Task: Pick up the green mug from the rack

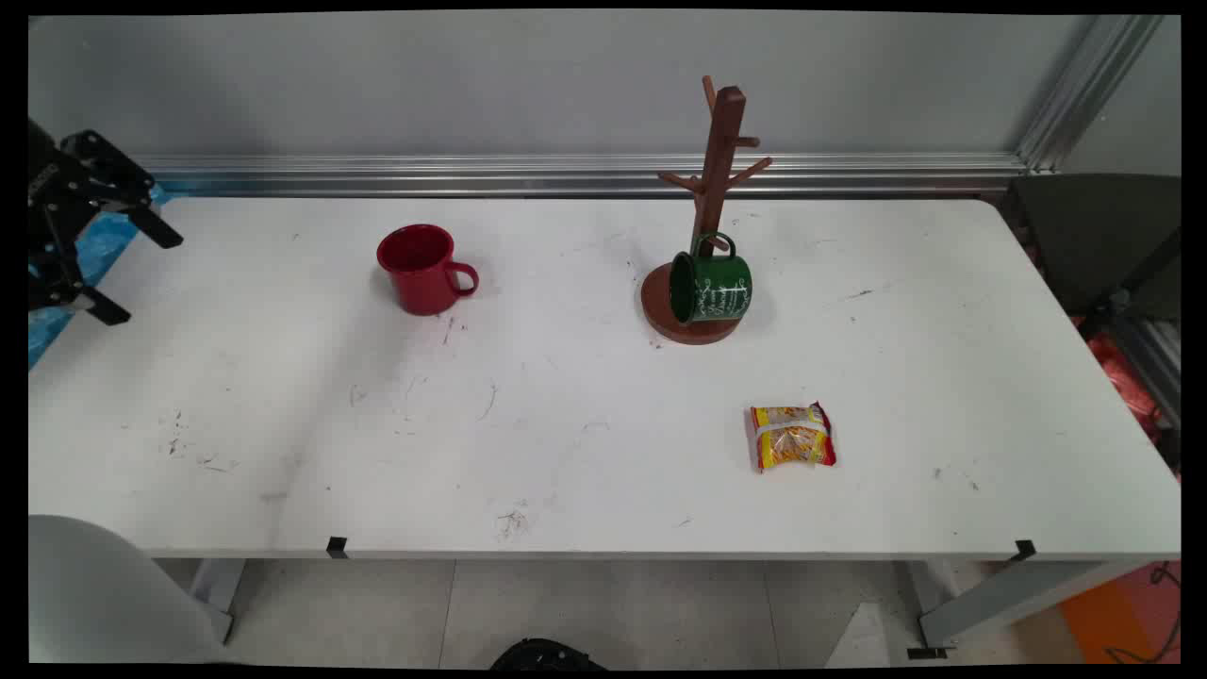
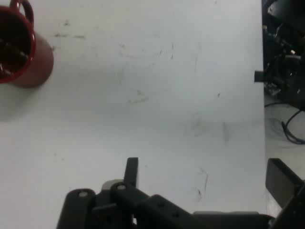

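My gripper [image 1: 151,281] hovers open above the table's far left edge, with nothing between its fingers. In the hand view the gripper [image 2: 207,174] looks down on bare white table. The nearest thing is a red mug [image 1: 421,269], upright with its handle to the right; it sits in the hand view's top left corner [image 2: 19,47]. Further right stands a brown wooden mug tree [image 1: 719,160]. A green mug [image 1: 712,288] lies tipped on the tree's round base, its handle round a low peg and its mouth facing left. A yellow and red snack packet [image 1: 792,437] lies flat near the front right.
An aluminium rail [image 1: 566,174] runs along the wall behind the table [image 1: 566,453]. A dark chair [image 1: 1103,236] stands off the right end. Blue sheeting [image 1: 90,255] shows beyond the left edge, under the gripper. Cables and dark gear [image 2: 286,71] lie past the table edge in the hand view.
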Tool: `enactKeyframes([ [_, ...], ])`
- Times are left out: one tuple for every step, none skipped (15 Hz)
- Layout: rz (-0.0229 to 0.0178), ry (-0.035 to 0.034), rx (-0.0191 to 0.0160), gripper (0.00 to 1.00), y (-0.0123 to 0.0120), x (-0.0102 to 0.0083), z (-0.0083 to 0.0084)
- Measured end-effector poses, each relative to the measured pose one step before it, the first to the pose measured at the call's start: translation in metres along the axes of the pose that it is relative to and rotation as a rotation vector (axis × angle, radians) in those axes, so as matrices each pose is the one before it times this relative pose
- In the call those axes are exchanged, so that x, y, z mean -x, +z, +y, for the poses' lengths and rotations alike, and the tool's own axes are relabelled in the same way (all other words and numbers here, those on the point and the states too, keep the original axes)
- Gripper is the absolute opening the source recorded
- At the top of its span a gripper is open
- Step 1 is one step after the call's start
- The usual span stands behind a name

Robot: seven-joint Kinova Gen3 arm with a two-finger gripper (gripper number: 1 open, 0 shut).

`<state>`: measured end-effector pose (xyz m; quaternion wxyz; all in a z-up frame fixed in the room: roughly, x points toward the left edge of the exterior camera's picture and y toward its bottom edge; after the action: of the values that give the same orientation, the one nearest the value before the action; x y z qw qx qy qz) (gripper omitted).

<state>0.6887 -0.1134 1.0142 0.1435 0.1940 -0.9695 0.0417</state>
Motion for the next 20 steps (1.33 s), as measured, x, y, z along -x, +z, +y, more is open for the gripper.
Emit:
enactKeyframes([
  [0.00633, -0.00228, 0.00010, 1.00, -0.00044, -0.00184, 0.00028],
  [0.01195, -0.00316, 0.00038, 1.00, -0.00072, -0.00402, 0.00042],
  [0.01403, -0.00254, 0.00052, 1.00, -0.00033, -0.00473, 0.00000],
  [0.00929, -0.00107, 0.00042, 1.00, -0.00018, -0.00337, 0.00004],
  [0.01644, -0.00245, 0.00052, 1.00, 0.00004, -0.00618, 0.00002],
  [0.02254, -0.00349, 0.00040, 1.00, 0.00047, -0.00909, 0.00016],
  [0.02004, -0.00363, -0.00036, 1.00, 0.00078, -0.00870, 0.00015],
  [0.01699, -0.00461, -0.00157, 1.00, 0.00113, -0.00771, 0.00003],
  [0.01082, -0.00292, -0.00143, 1.00, 0.00083, -0.00501, -0.00003],
  [0.01337, -0.00455, -0.00186, 1.00, 0.00165, -0.00649, -0.00006],
  [0.01229, -0.00450, -0.00219, 1.00, 0.00173, -0.00614, -0.00007],
  [0.01403, -0.00535, -0.00224, 1.00, 0.00276, -0.00759, -0.00009],
  [0.00905, -0.00365, -0.00195, 1.00, 0.00188, -0.00473, -0.00004],
  [0.01177, -0.00625, -0.00303, 1.00, 0.00361, -0.00694, -0.00003],
  [0.00718, -0.00445, -0.00207, 1.00, 0.00256, -0.00434, 0.00001],
  [0.00964, -0.00738, -0.00448, 1.00, 0.00448, -0.00649, -0.00011],
  [0.00608, -0.00506, -0.00293, 1.00, 0.00302, -0.00412, -0.00010],
  [0.00884, -0.00690, -0.00451, 1.00, 0.00518, -0.00640, -0.00007],
  [0.00601, -0.00453, -0.00364, 1.00, 0.00343, -0.00409, -0.00019],
  [0.00694, -0.00544, -0.00388, 1.00, 0.00510, -0.00554, -0.00025],
])
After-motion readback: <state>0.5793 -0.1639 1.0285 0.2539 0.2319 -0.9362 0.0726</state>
